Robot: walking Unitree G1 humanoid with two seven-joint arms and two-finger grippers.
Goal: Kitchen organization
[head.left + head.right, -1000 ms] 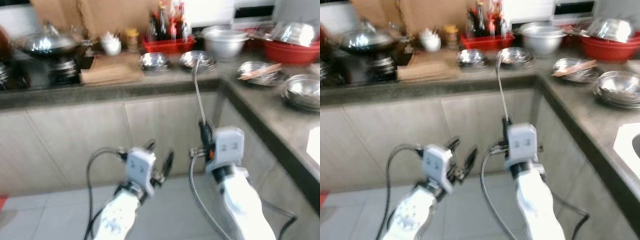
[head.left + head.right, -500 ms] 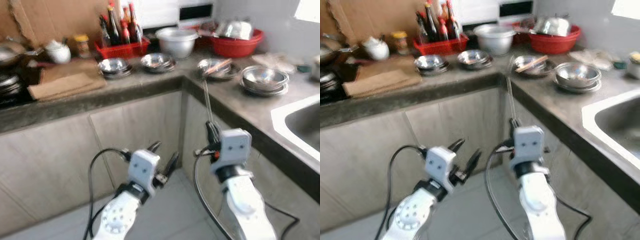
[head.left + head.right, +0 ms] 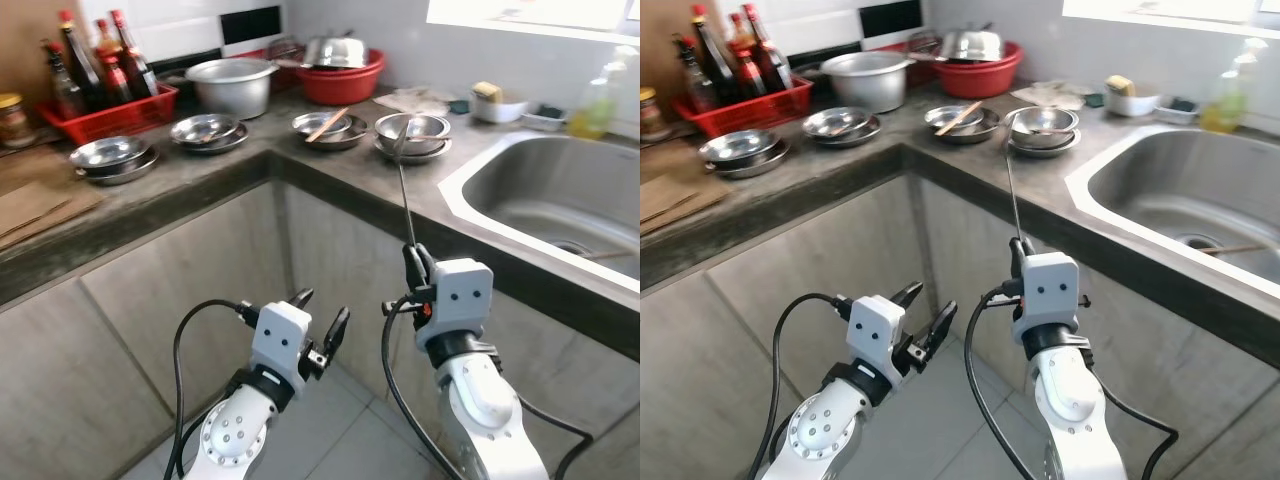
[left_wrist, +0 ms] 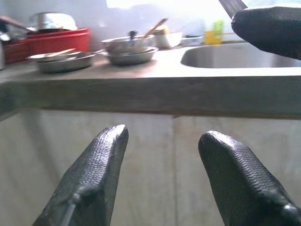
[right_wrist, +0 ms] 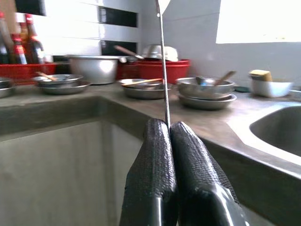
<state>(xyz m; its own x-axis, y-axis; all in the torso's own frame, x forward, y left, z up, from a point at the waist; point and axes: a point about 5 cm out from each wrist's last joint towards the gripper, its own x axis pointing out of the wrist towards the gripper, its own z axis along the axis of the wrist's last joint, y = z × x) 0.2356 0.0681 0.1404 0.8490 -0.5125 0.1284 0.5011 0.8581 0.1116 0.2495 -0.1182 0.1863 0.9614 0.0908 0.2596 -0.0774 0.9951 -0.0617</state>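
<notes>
Right gripper (image 3: 413, 262) clenched on a thin metal rod (image 3: 403, 180), pinched at its lower end between the two black fingers (image 5: 157, 155). Rod upright, rising from the fingers in front of the counter (image 3: 330, 175) corner, top end level with the stacked steel bowls (image 3: 411, 132) behind it; what sits at the very tip too bright to tell in the right wrist view. Left gripper (image 3: 318, 318) released, nothing between its fingers (image 4: 101, 160), held low before the cabinet doors (image 3: 190, 300) under the counter, just beside the right gripper.

On the counter, left of the corner: red crate of sauce bottles (image 3: 95, 85), steel dishes (image 3: 105, 155) near the front edge, more dishes (image 3: 205, 130) beside them, a large steel pot (image 3: 232, 85) at the back. At the corner: a shallow dish with a wooden stick (image 3: 327, 122) lying across it, and a red basin (image 3: 340, 75) behind, with a steel bowl upside down in it. Right of the corner: steel sink (image 3: 560, 195) sunk into the counter, a small white bowl with a sponge (image 3: 495, 100) near the wall, a yellowish bottle (image 3: 597, 95) beyond it. Pale tiled floor (image 3: 340, 430) below the cabinets.
</notes>
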